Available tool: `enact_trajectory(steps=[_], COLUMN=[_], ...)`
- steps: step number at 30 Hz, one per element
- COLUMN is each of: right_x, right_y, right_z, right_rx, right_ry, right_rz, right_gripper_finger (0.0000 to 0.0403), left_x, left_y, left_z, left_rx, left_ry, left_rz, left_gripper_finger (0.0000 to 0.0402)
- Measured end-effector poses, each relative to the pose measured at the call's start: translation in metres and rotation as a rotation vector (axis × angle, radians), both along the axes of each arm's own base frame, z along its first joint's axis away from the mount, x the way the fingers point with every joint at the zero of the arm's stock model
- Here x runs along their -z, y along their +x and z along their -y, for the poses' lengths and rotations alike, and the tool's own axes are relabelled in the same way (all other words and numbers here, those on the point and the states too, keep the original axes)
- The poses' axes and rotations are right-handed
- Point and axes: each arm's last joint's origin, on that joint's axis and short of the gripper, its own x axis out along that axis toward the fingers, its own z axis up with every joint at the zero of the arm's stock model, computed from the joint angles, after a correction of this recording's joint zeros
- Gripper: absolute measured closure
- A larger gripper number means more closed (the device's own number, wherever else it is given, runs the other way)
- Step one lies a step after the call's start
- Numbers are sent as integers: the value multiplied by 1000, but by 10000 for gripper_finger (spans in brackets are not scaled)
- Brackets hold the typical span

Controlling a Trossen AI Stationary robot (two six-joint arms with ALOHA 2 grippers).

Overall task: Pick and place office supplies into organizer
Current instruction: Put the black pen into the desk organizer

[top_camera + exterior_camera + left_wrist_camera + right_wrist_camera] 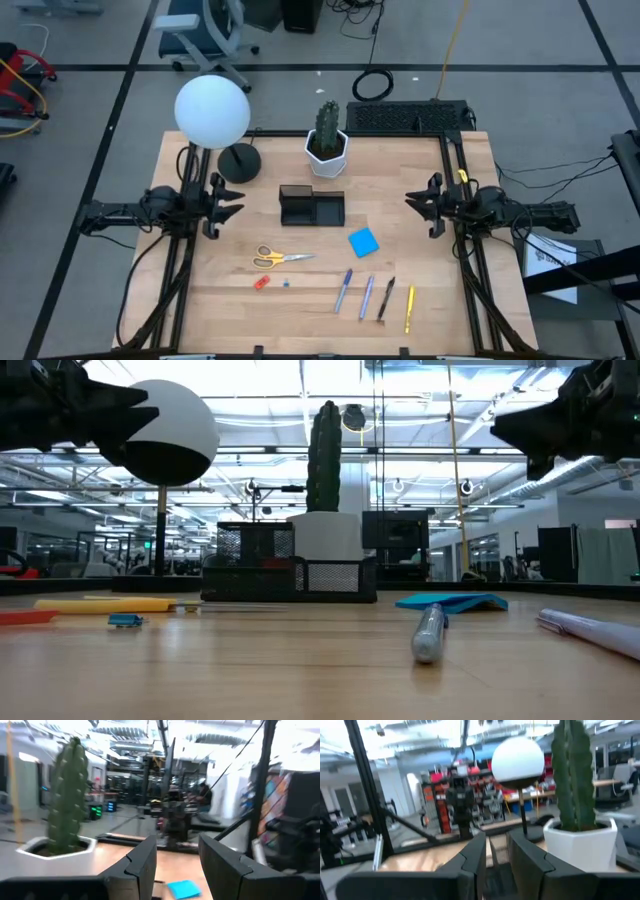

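Organizer (311, 207) sat mid-table; scissors (277, 258), sticky pad (363, 241), pens (376, 296) lay at 6 o'clock of it. L gripper (232, 201) hovered at 9, R gripper (415, 200) at 3; both jaws parted, grasping nothing.

A tall green cactus in a white hexagonal pot (327, 143) stands at the far middle of my light wooden table (220, 300). Just left of that pot is a lamp with a white globe shade and round black base (237, 162). Behind the pot lies a black keyboard (408, 116).
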Motion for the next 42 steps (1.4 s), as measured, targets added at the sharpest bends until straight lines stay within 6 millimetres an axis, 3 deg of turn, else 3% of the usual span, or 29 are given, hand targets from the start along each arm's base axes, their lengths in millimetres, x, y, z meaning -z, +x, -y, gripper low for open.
enact_trajectory(steps=[10,16,22,27,33,42], right_x=[-17,-22,-23,-48,-72,-108], right_y=[-5,-7,-6,-6,7,40], right_z=[0,-1,-4,-4,-7,-16], right_rx=[-4,-39,-137,-119,-167,-186], right_ry=[8,6,-14,-80,-114,-240], right_rz=[188,242,225,262,217,154], right_gripper_finger=[328,328,328,328,328,328], left_x=[-11,-23,-42,-65,-91,-136], left_y=[-4,-9,-14,-13,6,51], left_z=[1,2,2,2,3,15], left_rx=[64,108,104,92,99,145], left_ry=[-104,-80,-68,-39,-18,59], left_rz=[122,251,237,230,152,53], left_gripper_finger=[249,249,250,250,250,250])
